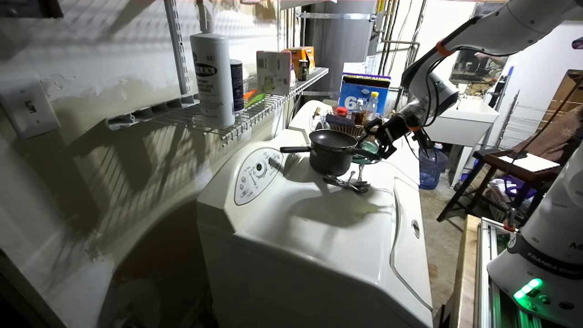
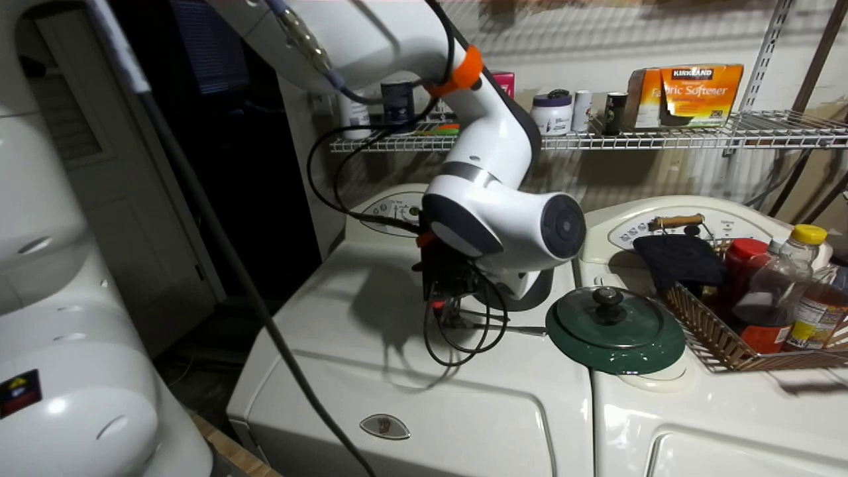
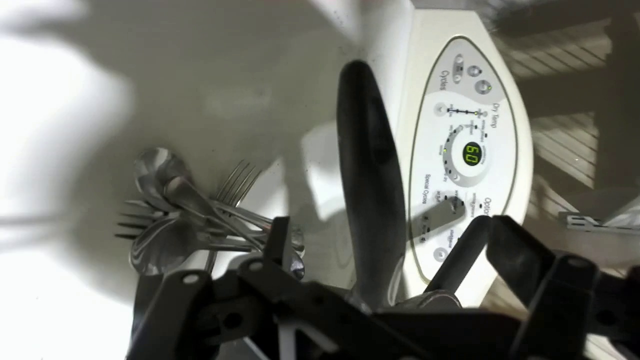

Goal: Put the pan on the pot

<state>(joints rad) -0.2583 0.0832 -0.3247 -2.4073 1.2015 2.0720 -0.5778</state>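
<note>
In an exterior view the shallow black pan (image 1: 333, 138) sits on top of the dark pot (image 1: 329, 163) on the white appliance. A handle points left towards the control panel. Another, apparently the pan's, points right towards my gripper (image 1: 377, 140). In the wrist view that broad black handle (image 3: 370, 185) lies between the two fingers of my gripper (image 3: 395, 242), apart from both. A thinner handle (image 3: 460, 255), apparently the pot's, shows near the right finger. My gripper is open and holds nothing. In an exterior view the arm hides most of pan and pot.
Loose spoons and forks (image 3: 185, 215) lie beside the pot. A green dish with a glass lid (image 2: 606, 324) and a basket of bottles (image 2: 722, 331) stand on the neighbouring appliance. The raised control panel (image 1: 259, 175) and a wire shelf (image 1: 268, 102) run along the wall.
</note>
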